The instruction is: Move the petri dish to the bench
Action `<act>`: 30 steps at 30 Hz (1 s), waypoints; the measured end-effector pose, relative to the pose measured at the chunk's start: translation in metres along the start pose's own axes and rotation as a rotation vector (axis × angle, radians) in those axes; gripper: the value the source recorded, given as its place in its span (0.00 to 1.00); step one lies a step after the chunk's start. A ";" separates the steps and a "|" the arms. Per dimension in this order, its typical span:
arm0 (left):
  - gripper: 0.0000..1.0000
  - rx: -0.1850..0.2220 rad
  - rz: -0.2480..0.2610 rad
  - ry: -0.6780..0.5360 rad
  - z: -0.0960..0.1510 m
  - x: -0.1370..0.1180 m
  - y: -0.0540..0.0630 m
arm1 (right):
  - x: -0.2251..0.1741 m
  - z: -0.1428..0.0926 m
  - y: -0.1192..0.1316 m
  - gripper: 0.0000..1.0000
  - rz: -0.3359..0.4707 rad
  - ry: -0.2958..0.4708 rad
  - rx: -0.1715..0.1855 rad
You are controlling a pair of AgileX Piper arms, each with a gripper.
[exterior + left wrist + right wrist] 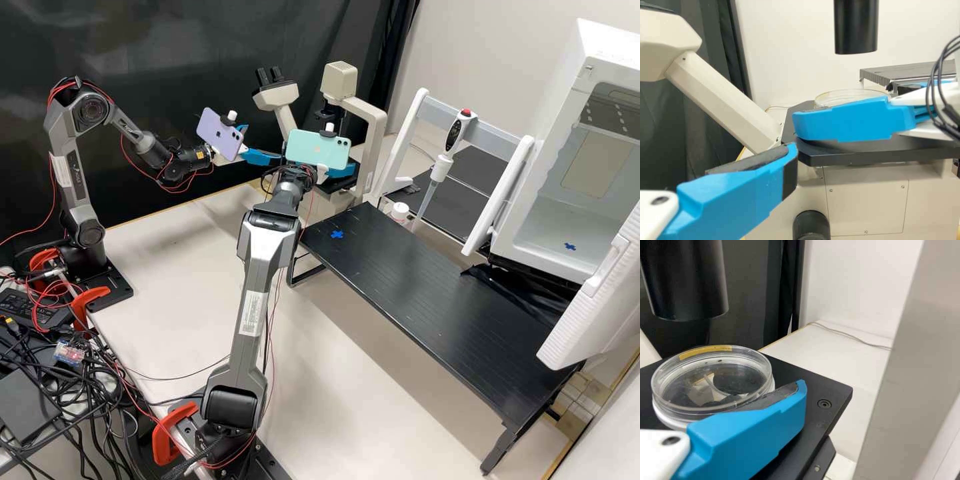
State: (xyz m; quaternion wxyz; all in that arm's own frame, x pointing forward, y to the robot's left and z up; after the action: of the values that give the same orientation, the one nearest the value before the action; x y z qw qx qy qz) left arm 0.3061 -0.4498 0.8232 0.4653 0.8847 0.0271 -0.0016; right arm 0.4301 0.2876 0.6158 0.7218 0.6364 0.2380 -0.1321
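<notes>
Right gripper [847, 107] beside the petri dish [715, 380] at the microscope stage [837, 390]; pick-up step in hand, as judged.
Left to right, high view: left gripper [265, 143] spread, nothing held, near the microscope; right gripper also spread, one pad close along the dish wall in the right wrist view, contact cannot be told; dish upright on the stage, not clenched; next move likely calls for centring the dish between both pads, a light squeeze, then a level lift; blue cross [337, 235] on the black raised platform [427, 300] is the probable set-down spot.
</notes>
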 end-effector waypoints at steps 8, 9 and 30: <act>1.00 0.000 0.000 0.000 0.000 0.000 0.000 | 0.002 0.002 -0.007 1.00 -0.006 -0.009 -0.004; 1.00 0.000 0.000 0.000 0.000 0.000 0.000 | 0.002 0.001 -0.007 1.00 -0.005 -0.010 -0.005; 1.00 0.000 0.000 0.000 0.000 0.000 0.000 | 0.004 0.003 -0.011 0.00 -0.033 -0.014 0.006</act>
State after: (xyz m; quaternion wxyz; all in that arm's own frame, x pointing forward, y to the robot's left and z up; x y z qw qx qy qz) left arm 0.3061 -0.4498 0.8232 0.4653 0.8847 0.0271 -0.0016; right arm 0.4288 0.2835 0.6043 0.7191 0.6337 0.2430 -0.1490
